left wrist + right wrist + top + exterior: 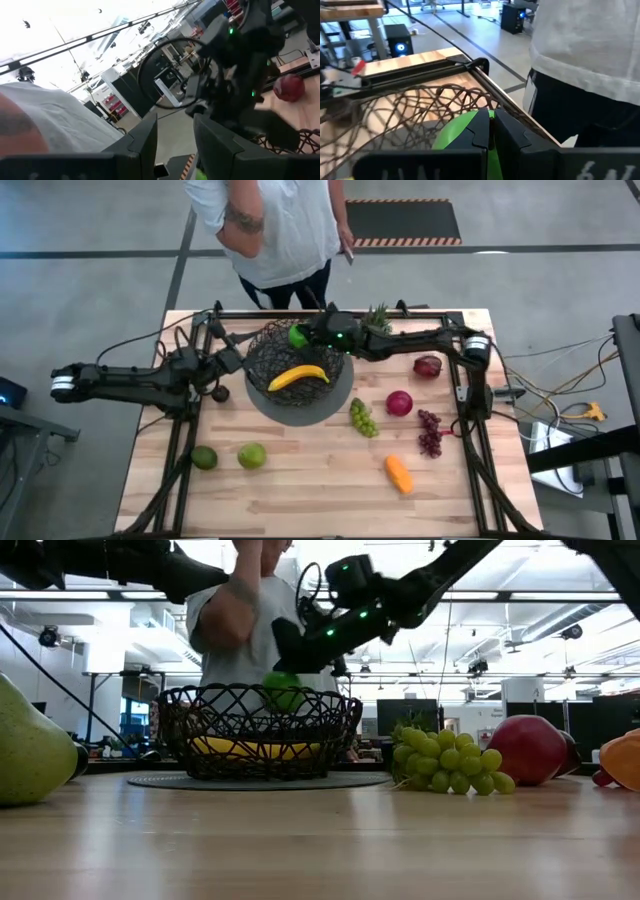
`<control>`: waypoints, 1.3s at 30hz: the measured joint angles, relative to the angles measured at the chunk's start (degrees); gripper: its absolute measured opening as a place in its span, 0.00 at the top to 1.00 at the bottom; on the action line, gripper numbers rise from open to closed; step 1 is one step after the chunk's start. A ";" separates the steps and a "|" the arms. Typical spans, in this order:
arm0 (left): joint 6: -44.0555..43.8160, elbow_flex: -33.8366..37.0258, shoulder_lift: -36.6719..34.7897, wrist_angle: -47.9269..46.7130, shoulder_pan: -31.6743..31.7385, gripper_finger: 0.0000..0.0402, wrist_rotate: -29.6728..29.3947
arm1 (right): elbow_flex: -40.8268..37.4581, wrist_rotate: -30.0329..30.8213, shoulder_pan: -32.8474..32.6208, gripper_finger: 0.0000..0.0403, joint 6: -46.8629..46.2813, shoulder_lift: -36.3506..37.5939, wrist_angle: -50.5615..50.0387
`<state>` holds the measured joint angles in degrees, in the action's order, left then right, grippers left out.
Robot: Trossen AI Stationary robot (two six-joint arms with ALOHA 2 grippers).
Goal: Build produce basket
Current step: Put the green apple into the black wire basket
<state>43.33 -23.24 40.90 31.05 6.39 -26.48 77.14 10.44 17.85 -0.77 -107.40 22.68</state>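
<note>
The black wire basket (262,352) stands on its grey round base at the table's middle, with a yellow banana (298,376) lying inside. My right gripper (302,336) reaches in from the table's right and hovers over the basket's far rim, shut on a green fruit (283,688). My left gripper (232,360) waits beside the basket's left side, open, with nothing between its fingers (145,135). Other produce lies on the table: green grapes (363,418), red apples (399,402), purple grapes (430,432), an orange piece (399,474) and two green fruits (251,455). My right gripper holds the green fruit (462,135) about level, coming from the table's right. The shut fingers (477,125) cover the place of contact, so the part held cannot be told. The fruit hangs under the fingertips, clear of the table, at the height of the basket's rim (250,692).
A person in a white shirt (285,225) stands at the table's far edge, just behind the basket. A small potted plant (378,318) stands at the far edge under my right arm. A small dark object (220,392) lies left of the basket.
</note>
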 joint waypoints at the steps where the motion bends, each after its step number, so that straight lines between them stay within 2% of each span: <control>1: 0.00 0.02 -0.13 -0.02 0.00 0.72 0.00 | 0.91 0.08 0.00 0.98 -0.45 -0.95 0.12; 9: 0.35 0.02 -0.19 0.00 0.00 0.72 0.00 | 4.22 0.39 -1.24 0.98 -2.41 -6.26 0.40; 14: 0.52 0.02 -0.10 0.27 0.00 0.72 0.02 | 5.06 4.87 -2.41 0.98 -3.11 -9.55 0.69; 27: 0.55 -0.09 0.18 0.26 0.01 0.72 0.07 | 5.90 7.64 -2.58 0.96 -7.20 -12.76 -0.12; 31: 0.57 -0.09 0.22 0.20 0.00 0.72 0.09 | 5.89 7.71 -2.58 0.89 -7.77 -13.13 0.17; 39: 0.57 -0.09 0.18 0.20 0.00 0.72 0.20 | 5.87 9.01 -2.60 0.68 -7.23 -12.07 -1.24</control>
<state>43.90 -23.33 41.08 31.24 6.39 -26.28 83.00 19.45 15.25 -8.00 -119.48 21.45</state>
